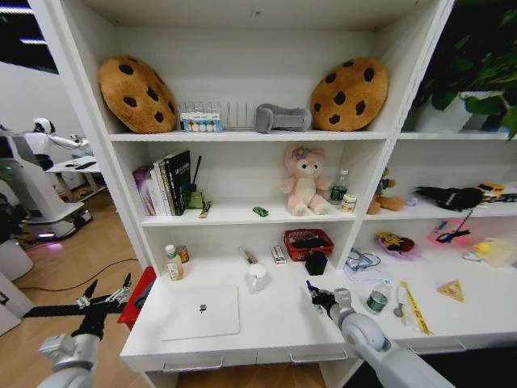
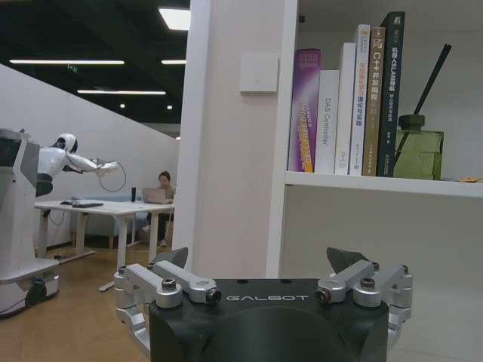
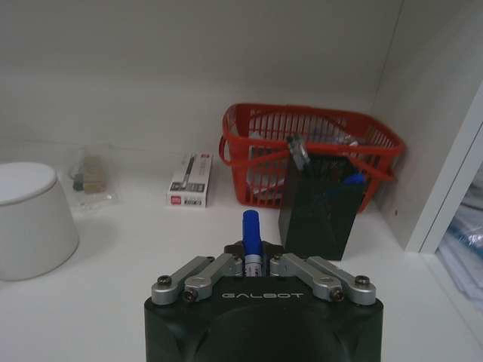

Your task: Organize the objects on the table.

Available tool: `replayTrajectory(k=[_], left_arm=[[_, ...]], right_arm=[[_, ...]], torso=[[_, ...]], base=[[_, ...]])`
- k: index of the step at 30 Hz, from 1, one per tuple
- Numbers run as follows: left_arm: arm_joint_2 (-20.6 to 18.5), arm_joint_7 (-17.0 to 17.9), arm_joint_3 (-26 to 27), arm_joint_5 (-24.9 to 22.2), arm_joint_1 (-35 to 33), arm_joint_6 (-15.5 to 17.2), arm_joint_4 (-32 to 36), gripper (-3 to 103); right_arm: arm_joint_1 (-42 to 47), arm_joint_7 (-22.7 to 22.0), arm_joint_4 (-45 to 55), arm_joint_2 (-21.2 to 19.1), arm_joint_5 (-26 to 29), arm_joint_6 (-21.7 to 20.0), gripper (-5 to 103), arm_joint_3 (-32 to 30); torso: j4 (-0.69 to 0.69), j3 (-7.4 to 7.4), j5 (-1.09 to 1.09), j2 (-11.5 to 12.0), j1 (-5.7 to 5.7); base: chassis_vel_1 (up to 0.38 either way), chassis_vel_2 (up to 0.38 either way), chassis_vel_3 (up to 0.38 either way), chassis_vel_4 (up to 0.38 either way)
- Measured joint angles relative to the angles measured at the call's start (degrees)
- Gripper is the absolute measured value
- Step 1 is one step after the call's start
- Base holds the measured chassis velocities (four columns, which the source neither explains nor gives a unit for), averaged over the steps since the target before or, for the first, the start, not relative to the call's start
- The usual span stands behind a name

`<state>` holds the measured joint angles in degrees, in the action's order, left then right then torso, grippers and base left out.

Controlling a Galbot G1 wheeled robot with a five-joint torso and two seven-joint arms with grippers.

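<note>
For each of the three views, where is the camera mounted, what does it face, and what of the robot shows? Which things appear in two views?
Head view: on the robot's head, looking down at the white desk and shelving; left gripper off the desk's left end, right gripper over the desk.
Left wrist view: on the left wrist, facing the shelf's books; open left gripper in front.
Right wrist view: on the right wrist, facing the red basket and black pen holder; right gripper shut on a blue marker.
Shared: basket, pen holder, white mug, books.
</note>
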<state>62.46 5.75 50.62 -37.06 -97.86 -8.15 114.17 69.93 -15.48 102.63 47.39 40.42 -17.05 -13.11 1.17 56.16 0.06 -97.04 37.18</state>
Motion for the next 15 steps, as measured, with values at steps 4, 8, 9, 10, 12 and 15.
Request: replayTrajectory(k=[4,8,9,10,12,15], left_arm=[[0.07,0.03,-0.01,0.0,-0.13,0.1,0.39,100],[0.18,0.06,0.19,-0.01,-0.54,0.13,0.58,100],[0.18,0.08,0.25,-0.02,-0.63,0.13,0.59,100],[0.18,0.1,0.27,-0.04,-0.64,0.14,0.66,100],[0.18,0.13,0.29,-0.14,-0.63,0.17,0.81,100],[0.17,0.19,0.34,-0.32,-0.6,0.21,0.86,100]], right_arm=[[0.6,1.26,0.39,0.34,-1.82,2.06,11,-2.57],[0.98,3.54,0.67,0.75,-3.46,5.56,11,-5.81],[0.65,3.94,0.66,0.77,-3.75,6.42,11,-6.52],[0.12,4.14,0.49,0.79,-3.94,7.01,11,-6.8],[-1.04,4.42,-0.41,0.84,-4.98,8.43,11,-6.93],[-2.92,4.52,-2.22,0.86,-5.88,9.51,11,-6.35]], torso=[[0.0,0.0,0.0,0.0,0.0],[0.0,0.0,0.0,0.0,0.0],[0.0,0.0,0.0,0.0,0.0],[0.0,0.0,0.0,0.0,0.0],[0.0,0.0,-0.01,0.0,0.0],[0.0,0.0,-0.01,0.0,0.0]], base=[[0.0,0.0,0.0,0.0],[0.0,0.0,0.0,0.0],[0.0,0.0,0.0,0.0],[0.0,0.0,0.0,0.0],[0.0,0.0,0.0,0.0],[0.0,0.0,0.0,0.0]])
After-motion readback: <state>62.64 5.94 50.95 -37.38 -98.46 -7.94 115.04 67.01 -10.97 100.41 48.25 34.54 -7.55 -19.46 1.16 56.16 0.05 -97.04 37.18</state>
